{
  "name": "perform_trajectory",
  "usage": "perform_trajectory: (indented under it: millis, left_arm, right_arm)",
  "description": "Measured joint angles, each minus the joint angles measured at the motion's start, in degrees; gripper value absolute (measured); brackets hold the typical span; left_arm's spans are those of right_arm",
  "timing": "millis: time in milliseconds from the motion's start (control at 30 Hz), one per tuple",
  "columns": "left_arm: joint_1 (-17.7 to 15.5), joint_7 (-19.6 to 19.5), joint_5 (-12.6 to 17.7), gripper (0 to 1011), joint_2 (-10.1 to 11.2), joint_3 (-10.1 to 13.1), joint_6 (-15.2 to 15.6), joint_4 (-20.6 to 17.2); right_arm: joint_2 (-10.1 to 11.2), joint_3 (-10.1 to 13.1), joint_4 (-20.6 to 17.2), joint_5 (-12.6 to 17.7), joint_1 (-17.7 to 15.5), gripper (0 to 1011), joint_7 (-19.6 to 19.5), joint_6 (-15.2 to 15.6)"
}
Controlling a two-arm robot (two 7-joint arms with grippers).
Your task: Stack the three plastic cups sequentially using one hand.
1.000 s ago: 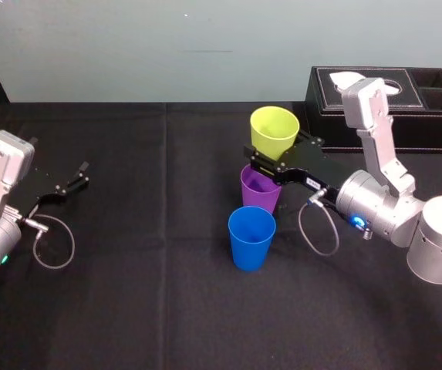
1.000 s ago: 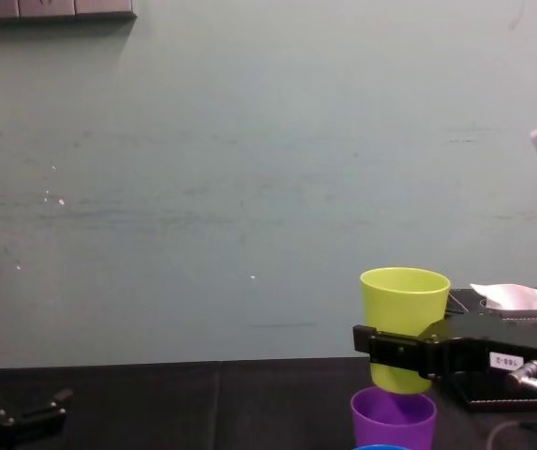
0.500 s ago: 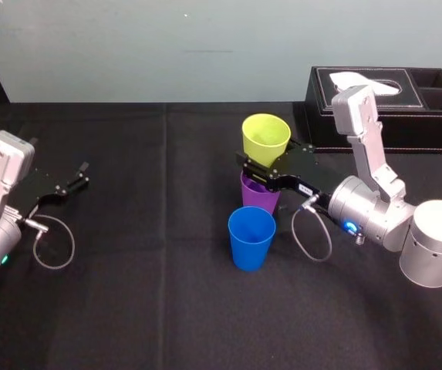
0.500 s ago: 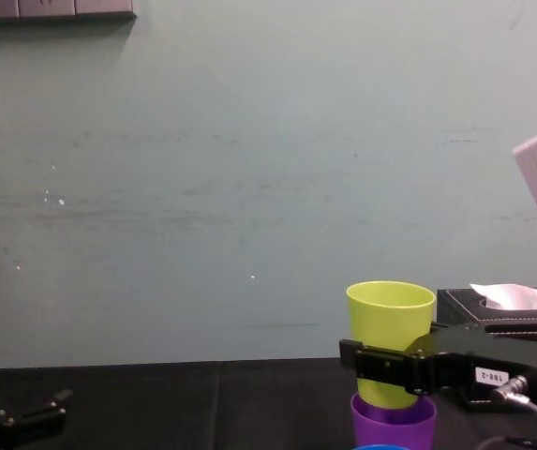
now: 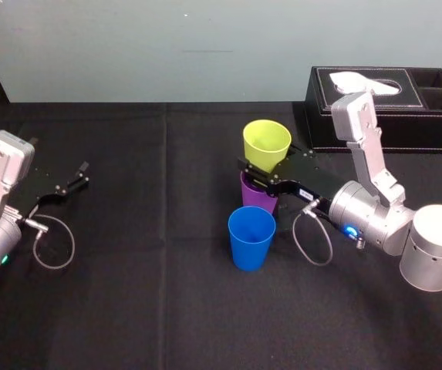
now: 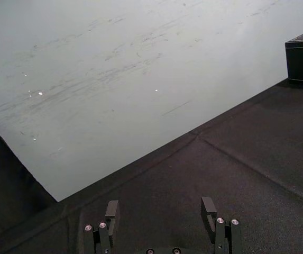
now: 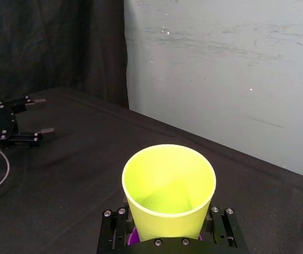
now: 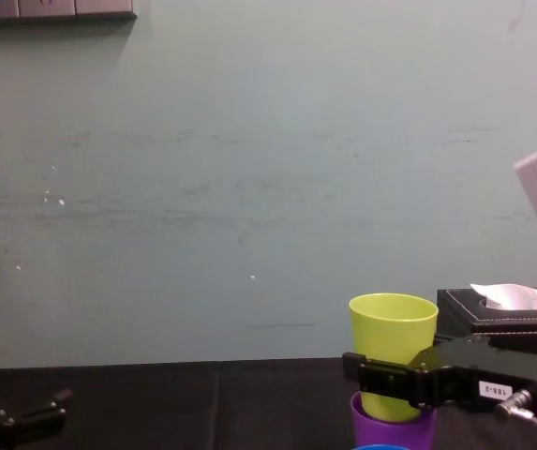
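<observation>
My right gripper (image 5: pixel 261 174) is shut on the yellow-green cup (image 5: pixel 266 146), one finger on each side of it. I hold that cup upright with its lower part sunk into the purple cup (image 5: pixel 256 193), which stands on the black table. In the chest view the yellow-green cup (image 8: pixel 393 349) pokes out of the purple cup (image 8: pixel 392 427) with the right gripper (image 8: pixel 395 380) around it. The right wrist view looks down into the yellow-green cup (image 7: pixel 168 189); a sliver of the purple cup (image 7: pixel 135 236) shows below. The blue cup (image 5: pixel 251 237) stands alone just in front of them. My left gripper (image 5: pixel 72 182) rests open at the table's left.
A black tissue box (image 5: pixel 386 104) with a white tissue stands at the back right, behind my right arm. A grey cable (image 5: pixel 311 235) loops from the right wrist near the blue cup. The table is covered in black cloth (image 5: pixel 151 301).
My right gripper has carried the yellow-green cup slightly left and down, so its base now sits inside the purple cup instead of above it. The left arm has stayed still.
</observation>
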Motion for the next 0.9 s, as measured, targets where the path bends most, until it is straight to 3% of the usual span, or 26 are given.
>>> perform_trajectory:
  millis: [700, 900]
  left_arm:
    - [0.0, 0.0, 0.0, 1011, 0.0, 0.0, 0.0, 0.0]
    - [0.0, 0.0, 0.0, 1011, 0.0, 0.0, 0.0, 0.0]
  right_arm:
    - [-0.56, -0.23, 1.57, -0.55, 0.44, 715, -0.13, -0.17]
    - [-0.54, -0.2, 1.46, -0.53, 0.42, 867, -0.14, -0.14]
